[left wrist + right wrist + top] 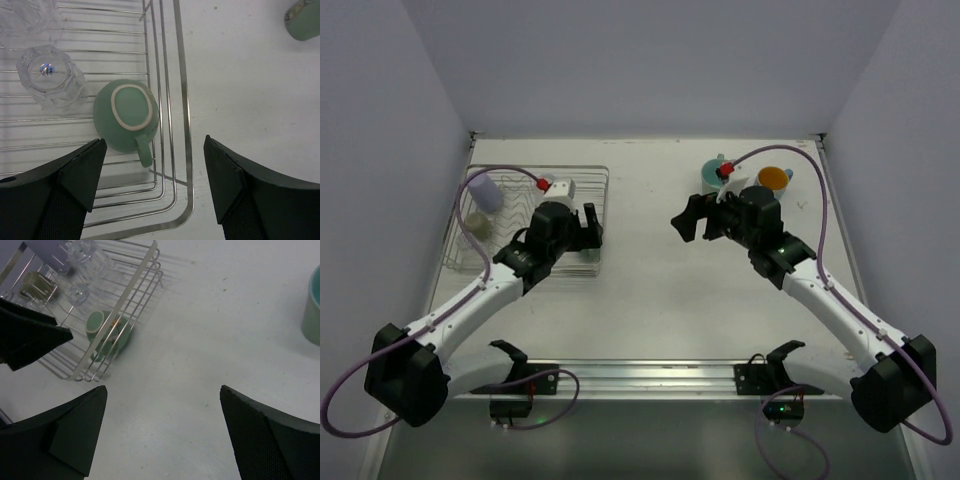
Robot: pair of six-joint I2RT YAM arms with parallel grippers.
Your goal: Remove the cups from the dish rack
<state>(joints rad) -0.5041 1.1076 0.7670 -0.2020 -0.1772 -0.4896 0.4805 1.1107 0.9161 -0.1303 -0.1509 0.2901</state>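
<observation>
- Top external view: we see a white table [650,290] enclosed by pale grey walls [650,60], with the dish rack [607,200] at its far left.
- Left wrist view: left gripper [155,155] spread wide, empty, above 1 upturned mint-green mug [127,115] in the rack.
- Right wrist view: right gripper [162,400] spread wide, empty, over the table.

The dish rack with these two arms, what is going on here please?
The left hand hangs open above an upside-down mint-green mug in a corner of the dish rack, not gripping it. The right hand is open and empty over the table. A second mint-green mug and a blue mug stand on the table at the far right; a clear glass, lavender cup and beige cup are in the rack.
</observation>
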